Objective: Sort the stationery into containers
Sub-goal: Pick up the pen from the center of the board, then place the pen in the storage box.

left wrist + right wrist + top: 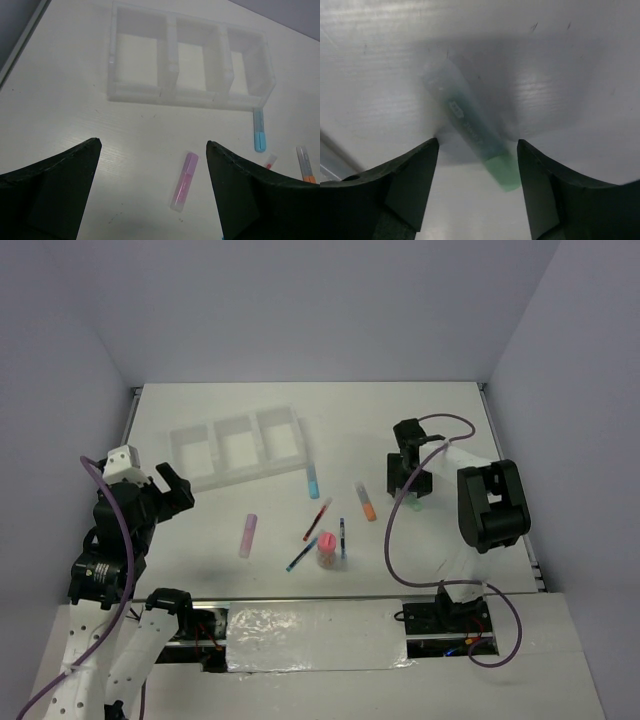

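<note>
The white three-compartment tray (208,480) (165,95) stands at the back left with nothing in it. On the table lie a pink highlighter (247,535) (184,181), a blue highlighter (313,482) (259,131) just off the tray's right corner, an orange highlighter (366,500) (305,165), a red pen (317,518), a blue pen (301,554), a dark pen (342,537) and a pink-capped jar (326,548). My right gripper (408,492) (478,145) is down at the table, its jaws apart on either side of the green highlighter (470,127) (416,506), gaps showing on both sides. My left gripper (176,486) (152,142) hovers wide open, holding nothing.
The right arm's purple cable (385,540) loops over the table beside the orange highlighter. The pens and jar cluster tightly near the front middle. Pale walls close in the table at the back and on both sides.
</note>
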Robot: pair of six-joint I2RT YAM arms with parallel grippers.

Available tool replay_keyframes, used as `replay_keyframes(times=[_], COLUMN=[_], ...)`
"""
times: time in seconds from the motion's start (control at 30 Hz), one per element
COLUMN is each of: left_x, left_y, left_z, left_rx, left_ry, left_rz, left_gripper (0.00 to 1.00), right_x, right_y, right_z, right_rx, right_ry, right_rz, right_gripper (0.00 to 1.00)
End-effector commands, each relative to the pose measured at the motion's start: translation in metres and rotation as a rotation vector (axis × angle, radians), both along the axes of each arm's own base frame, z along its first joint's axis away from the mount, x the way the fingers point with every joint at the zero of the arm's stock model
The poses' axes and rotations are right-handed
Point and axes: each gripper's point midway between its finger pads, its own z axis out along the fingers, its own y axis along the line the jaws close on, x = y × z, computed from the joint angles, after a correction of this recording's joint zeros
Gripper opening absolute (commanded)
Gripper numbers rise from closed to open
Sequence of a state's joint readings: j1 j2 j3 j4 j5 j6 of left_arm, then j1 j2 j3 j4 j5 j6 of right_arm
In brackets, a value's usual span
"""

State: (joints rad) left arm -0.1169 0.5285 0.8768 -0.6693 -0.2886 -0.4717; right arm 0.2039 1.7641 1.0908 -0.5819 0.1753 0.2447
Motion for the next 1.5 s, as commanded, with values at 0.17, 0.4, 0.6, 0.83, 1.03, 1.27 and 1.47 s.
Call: replay_keyframes(times=[0.17, 0.4, 0.6, 0.83, 1.03, 1.27, 1.47], left_x=[0.008, 0.008, 0.009, 0.009, 0.010, 0.013, 0.024], left_y=[-0.008, -0.011, -0.011, -0.009, -0.010, -0.015, -0.021], left_z=[0.009, 0.010, 0.008, 0.008, 0.006, 0.004, -0.012], left_rx=[0.005, 0.003, 0.005, 0.006, 0.008, 0.009, 0.021], left_ry=[-0.045, -0.050, -0.038, -0.034, -0.029, -0.015, 0.080], left_rz=[-0.050, -0.064, -0.067, -0.054, -0.061, -0.088, -0.117], left_gripper=[0.99, 0.99, 0.99, 0.99, 0.99, 0.99, 0.99], right_x=[0.014, 0.035, 0.080, 0.139, 0.157, 0.157, 0.166], right_y=[0.013, 0.062, 0.169, 0.265, 0.315, 0.344, 0.356], right_z=[-0.001, 0.054, 0.154, 0.176, 0.176, 0.168, 0.168], right_rx=[0.106, 0.253, 0.386, 0.587, 0.739, 0.791, 0.779], right_ry=[-0.002, -0.154, -0.352, -0.369, -0.432, -0.436, -0.455], right_rz=[0.047, 0.145, 0.422, 0.526, 0.564, 0.580, 0.563], right_gripper=[0.36, 0.00, 0.01, 0.02, 0.04, 0.06, 0.39])
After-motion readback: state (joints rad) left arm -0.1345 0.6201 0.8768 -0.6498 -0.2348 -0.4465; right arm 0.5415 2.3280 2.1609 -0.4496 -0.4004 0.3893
